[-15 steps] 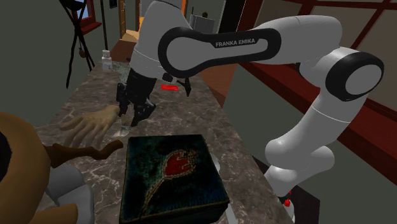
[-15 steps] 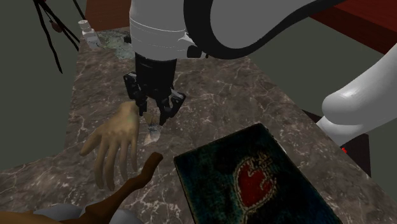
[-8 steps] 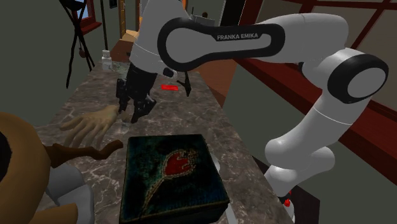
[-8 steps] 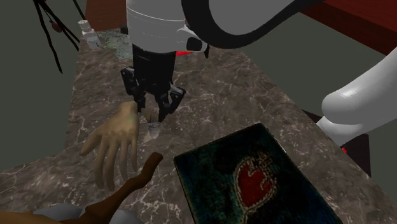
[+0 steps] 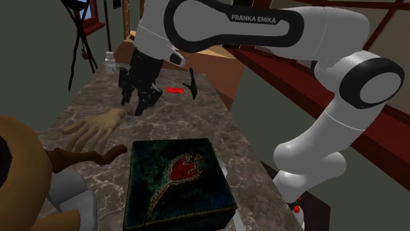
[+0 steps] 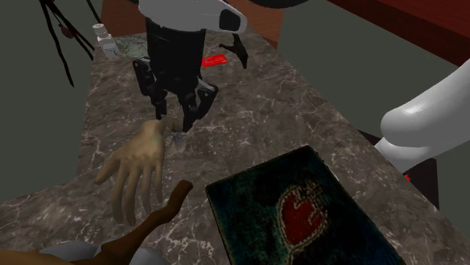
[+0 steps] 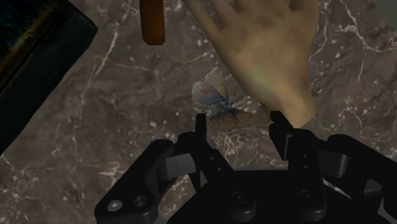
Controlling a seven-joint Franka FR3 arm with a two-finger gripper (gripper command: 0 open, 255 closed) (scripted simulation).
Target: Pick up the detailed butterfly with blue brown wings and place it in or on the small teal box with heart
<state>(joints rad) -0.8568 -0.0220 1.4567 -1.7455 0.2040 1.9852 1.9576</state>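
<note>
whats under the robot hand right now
The butterfly, right below the hand, over the dark marble top and beside the tan model hand. The hand covers part of one wing, so grip can't be judged.

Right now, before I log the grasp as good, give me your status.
Tool around butterfly, just above marble top; grip can't be judged. Heart box closed, nothing on it. Pale hand beside tool; brown stick lies toward box.

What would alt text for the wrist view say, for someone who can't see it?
A black two-finger gripper has a small butterfly with blue and brown wings between its tips, whether gripped or not can't be judged, over a dark veined marble top. Just beyond it lies a pale tan model hand, with a brown stick and a corner of a dark teal box nearby.
</note>
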